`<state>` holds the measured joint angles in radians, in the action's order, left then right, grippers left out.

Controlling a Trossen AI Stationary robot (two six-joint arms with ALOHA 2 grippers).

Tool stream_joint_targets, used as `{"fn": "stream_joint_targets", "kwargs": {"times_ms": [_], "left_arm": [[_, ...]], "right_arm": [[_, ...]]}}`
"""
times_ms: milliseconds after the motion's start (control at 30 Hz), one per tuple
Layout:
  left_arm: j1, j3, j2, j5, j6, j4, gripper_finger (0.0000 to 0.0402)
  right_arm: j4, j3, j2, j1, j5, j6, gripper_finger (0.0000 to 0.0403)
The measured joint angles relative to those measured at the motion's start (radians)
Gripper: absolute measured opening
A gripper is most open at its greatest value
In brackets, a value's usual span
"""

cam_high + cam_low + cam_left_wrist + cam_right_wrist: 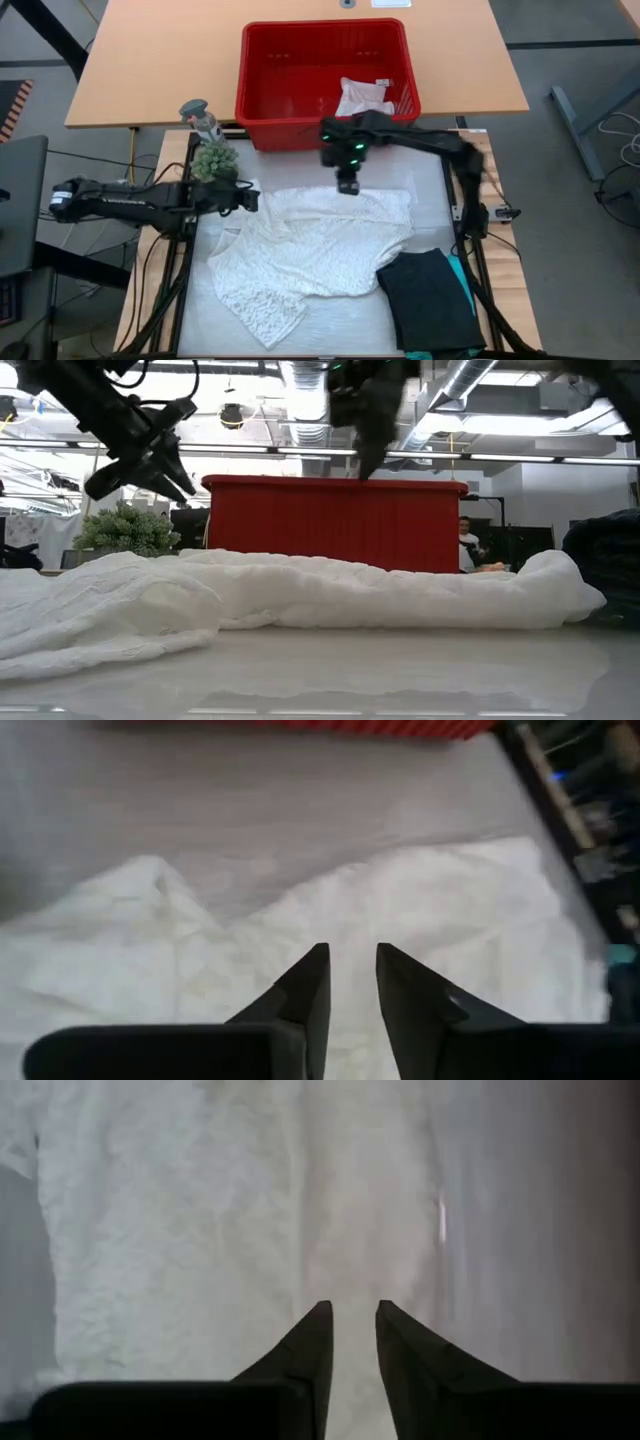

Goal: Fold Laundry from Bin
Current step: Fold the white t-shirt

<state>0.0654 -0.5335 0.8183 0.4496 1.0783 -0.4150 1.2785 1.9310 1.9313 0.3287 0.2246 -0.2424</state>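
The large white lacy top (320,245) lies spread on the table, rumpled along its far edge (300,590). A folded black garment (430,295) lies at the near right, with a teal edge (466,285) showing beside it. A small white cloth (362,97) lies in the red bin (250,80) at the far side. My left gripper (255,198) (350,955) hangs above the top's far left part, narrowly open and holding nothing. My right gripper (347,187) (350,1310) hangs above the top's far edge near the bin, also narrowly open and holding nothing.
A small potted plant (213,160) and a grey object (200,115) stand at the far left, close to my left arm. The bin's near wall (335,525) borders the far side of the work area. A person (465,545) sits in the room beyond.
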Motion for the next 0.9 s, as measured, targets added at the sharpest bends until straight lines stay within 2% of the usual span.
{"fn": "stream_joint_targets", "kwargs": {"times_ms": [133, 267, 500, 600, 700, 767, 900], "left_arm": [[0.046, -0.066, 0.055, -0.030, 0.001, -0.128, 0.0063], [0.105, -0.117, 0.141, -0.127, -0.095, -0.142, 0.0071], [0.169, -0.213, 0.351, -0.221, -0.279, -0.149, 0.0107], [0.197, -0.262, 0.427, -0.306, -0.322, -0.160, 0.0134], [0.224, -0.342, 0.480, -0.377, -0.392, -0.246, 0.0170], [0.242, -0.411, 0.506, -0.367, -0.441, -0.352, 0.0192], [0.266, -0.528, 0.547, -0.180, -0.454, -0.558, 0.0215]], "right_arm": [[-0.147, -0.225, -0.182, 0.020, -0.001, 0.087, 0.0098], [-0.292, -0.392, -0.316, 0.008, 0.002, 0.168, 0.0098], [-0.308, -0.548, -0.443, -0.008, -0.028, 0.268, 0.0098], [-0.306, -0.603, -0.477, -0.008, -0.036, 0.292, 0.0098], [-0.317, -0.647, -0.502, -0.016, -0.036, 0.308, 0.0098], [-0.320, -0.661, -0.513, -0.021, -0.037, 0.314, 0.0098], [-0.331, -0.662, -0.514, -0.040, -0.037, 0.314, 0.0098]]}}
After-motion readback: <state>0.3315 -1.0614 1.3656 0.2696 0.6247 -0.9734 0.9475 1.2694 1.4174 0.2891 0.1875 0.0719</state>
